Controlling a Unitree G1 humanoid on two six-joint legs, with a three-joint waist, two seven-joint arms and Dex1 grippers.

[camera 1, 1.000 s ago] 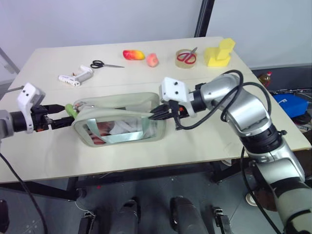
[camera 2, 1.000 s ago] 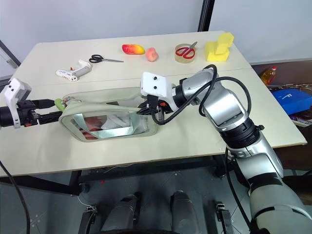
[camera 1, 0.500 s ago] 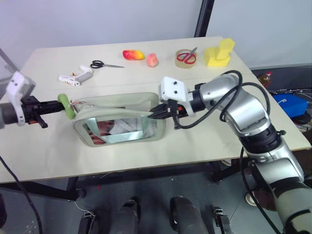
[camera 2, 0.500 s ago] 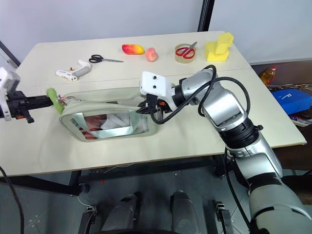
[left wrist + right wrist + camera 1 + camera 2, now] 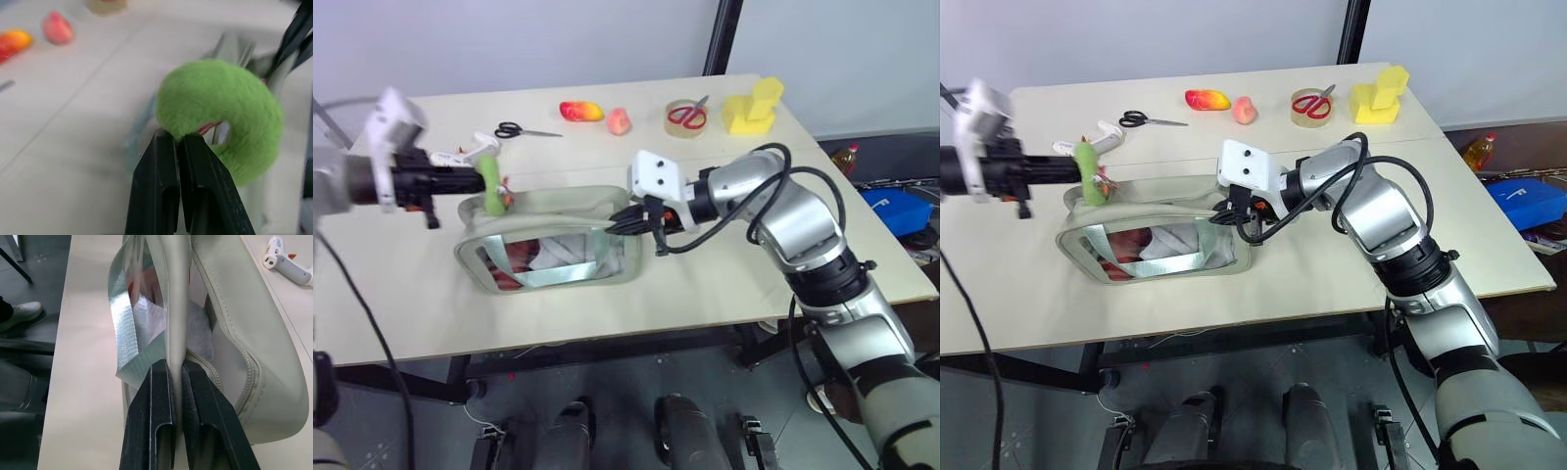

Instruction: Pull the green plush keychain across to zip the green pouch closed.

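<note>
The green pouch [image 5: 558, 245] lies on its side in the middle of the table, clear window facing front, zipper along its top. Over the pouch's left top end hangs the green plush keychain [image 5: 490, 185], a lime ring, with my left gripper [image 5: 476, 179] shut on it. In the left wrist view the two black fingers [image 5: 161, 181] pinch the keychain [image 5: 230, 117] at its inner edge. My right gripper [image 5: 628, 221] is shut on the pouch's right end; the right wrist view shows its fingers [image 5: 154, 416] clamping the fabric edge of the pouch [image 5: 230, 342].
At the back of the table [image 5: 724, 274] lie black scissors [image 5: 521, 129], a white glue gun [image 5: 468, 154], a red-yellow toy fruit [image 5: 580, 110], a pink toy [image 5: 620, 120], a tape roll with red scissors [image 5: 686, 116] and a yellow block [image 5: 751, 106].
My left gripper shut on the keychain at the pouch's left end, then carried it up and to the right along the zipper. The right gripper kept its hold on the pouch.
</note>
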